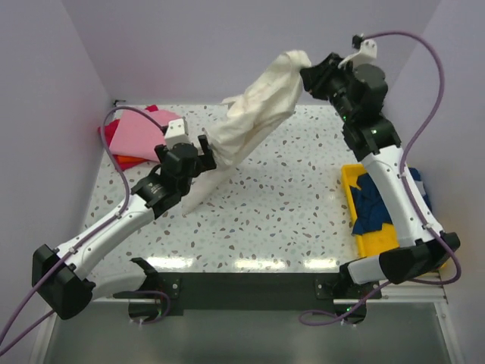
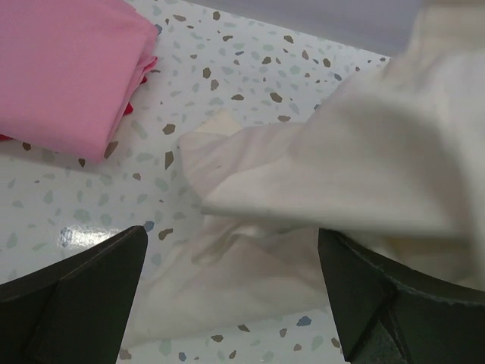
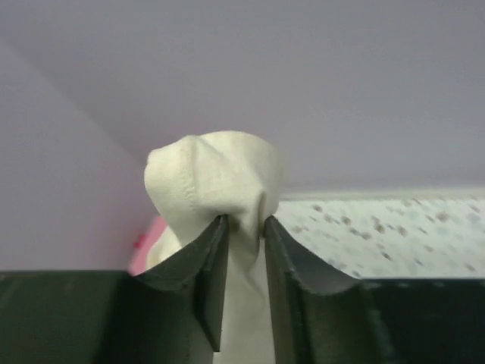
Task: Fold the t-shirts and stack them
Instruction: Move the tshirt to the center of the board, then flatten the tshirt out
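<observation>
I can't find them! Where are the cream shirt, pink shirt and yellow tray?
cream shirt [image 1: 258,114], top view, middle of hanging cloth.
pink shirt [image 2: 68,68], left wrist view, folded top face.
yellow tray [image 1: 349,180], top view, left rim.

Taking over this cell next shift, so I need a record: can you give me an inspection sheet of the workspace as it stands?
Surface: speckled tabletop; the cream t-shirt's lower end lies on it.
Job's things: cream t-shirt held up, draping down; pink shirt folded atop red shirt and orange shirt, far left; navy shirt in the tray.
Clutter: yellow tray, right edge.
Grippers: right gripper shut on the cream t-shirt's top; left gripper open over its lower part.
Cables: purple cables loop off both arms.
Surroundings: lilac walls.
</observation>
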### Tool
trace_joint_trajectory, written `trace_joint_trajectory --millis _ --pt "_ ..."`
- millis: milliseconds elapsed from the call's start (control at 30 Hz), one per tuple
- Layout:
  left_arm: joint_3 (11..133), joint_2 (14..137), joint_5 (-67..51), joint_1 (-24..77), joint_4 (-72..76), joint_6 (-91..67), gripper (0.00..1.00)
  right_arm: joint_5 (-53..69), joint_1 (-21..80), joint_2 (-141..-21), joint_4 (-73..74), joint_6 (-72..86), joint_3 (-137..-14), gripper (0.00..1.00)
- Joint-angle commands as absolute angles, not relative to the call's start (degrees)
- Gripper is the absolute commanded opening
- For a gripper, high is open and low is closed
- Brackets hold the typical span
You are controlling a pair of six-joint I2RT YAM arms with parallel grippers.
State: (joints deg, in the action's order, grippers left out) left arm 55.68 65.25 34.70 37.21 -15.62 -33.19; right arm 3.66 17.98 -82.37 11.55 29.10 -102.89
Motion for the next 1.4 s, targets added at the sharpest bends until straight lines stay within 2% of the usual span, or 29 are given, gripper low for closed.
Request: trace_joint_trajectory --millis 0,33,133,233,433,667,867,1033,1167,1267,1367 --pt "54.8 64.8 37.8 37.1 -16.6 -34.0 1.00 -16.5 17.8 -80.8 16.6 27.9 -86.5 0.33" --pt "54.8 65.1 38.1 37.0 -17.2 -34.1 1.00 -18.1 17.8 -80.3 17.4 27.3 -83.5 0.60" --pt "54.5 65.8 37.4 36.2 -21.6 -34.5 1.00 -13.1 17.8 -80.2 21.3 22.7 -77.9 0.88" --pt "51.6 66.1 36.0 35.7 -24.1 -37.2 1.00 -3.3 18.0 -80.2 20.8 21.4 -73.5 0.92" --pt "42.6 68.4 24.2 28.0 -25.4 -42.9 1.00 5.9 21.4 -83.7 18.3 19.6 -71.2 0.94" --pt "38.5 68.2 20.8 23.3 -23.4 -44.7 1.00 8.8 33.5 -91.7 19.4 16.1 -75.8 0.93" --pt "34.4 65.1 18.5 19.2 -23.4 -45.8 0.98 8.4 43.7 -101.2 20.2 12.3 -82.5 0.93" --pt "31.6 62.9 15.1 18.5 -21.7 -47.1 0.93 4.7 46.5 -111.7 20.8 7.5 -89.5 0.91" --pt "30.6 62.8 12.7 18.5 -19.3 -48.2 0.90 1.8 46.7 -117.7 20.6 6.0 -93.2 0.88" --pt "29.6 63.4 10.6 18.5 -16.4 -48.5 0.86 -1.4 46.7 -120.4 20.4 5.5 -95.0 0.82" --pt "29.4 65.0 9.7 18.5 -14.5 -48.3 0.82 -3.5 46.7 -121.3 19.9 5.4 -95.4 0.71"
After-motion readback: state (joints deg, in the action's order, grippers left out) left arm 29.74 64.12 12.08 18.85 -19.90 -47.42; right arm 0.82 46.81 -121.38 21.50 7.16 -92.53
